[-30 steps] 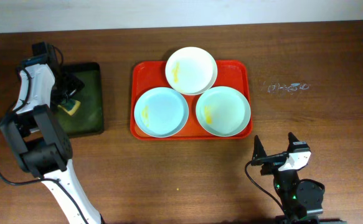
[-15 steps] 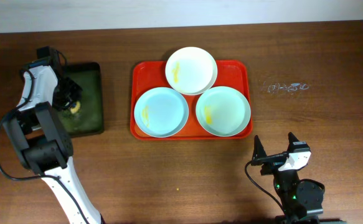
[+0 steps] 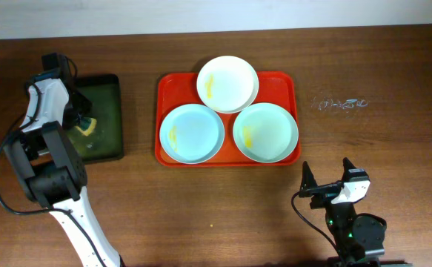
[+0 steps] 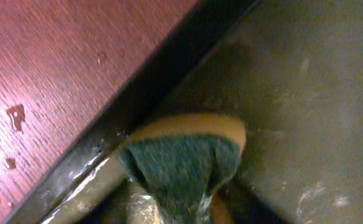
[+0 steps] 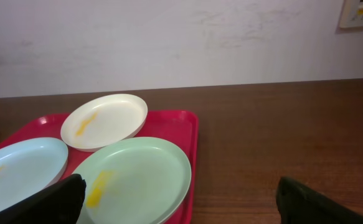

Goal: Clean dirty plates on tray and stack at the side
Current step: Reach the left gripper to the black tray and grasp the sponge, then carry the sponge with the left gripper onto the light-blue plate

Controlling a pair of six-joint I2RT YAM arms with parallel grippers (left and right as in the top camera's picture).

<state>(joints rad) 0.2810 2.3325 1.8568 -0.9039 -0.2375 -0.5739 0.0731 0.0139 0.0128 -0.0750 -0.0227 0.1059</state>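
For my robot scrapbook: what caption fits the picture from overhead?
Three smeared round plates wait on a red plastic tray; the left gripper pinches a yellow-green sponge over a dark tray.

Our left arm reaches to ten o'clock, left claw [image 3: 81,120] down and pinching a sponge [image 4: 181,168]; our right arm sits folded at five o'clock, right claw [image 3: 327,180] spread wide.

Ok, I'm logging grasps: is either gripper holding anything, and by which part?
The left gripper seems to pinch the sponge by its near end, folding it; its fingers are hidden. The right gripper is open and empty.
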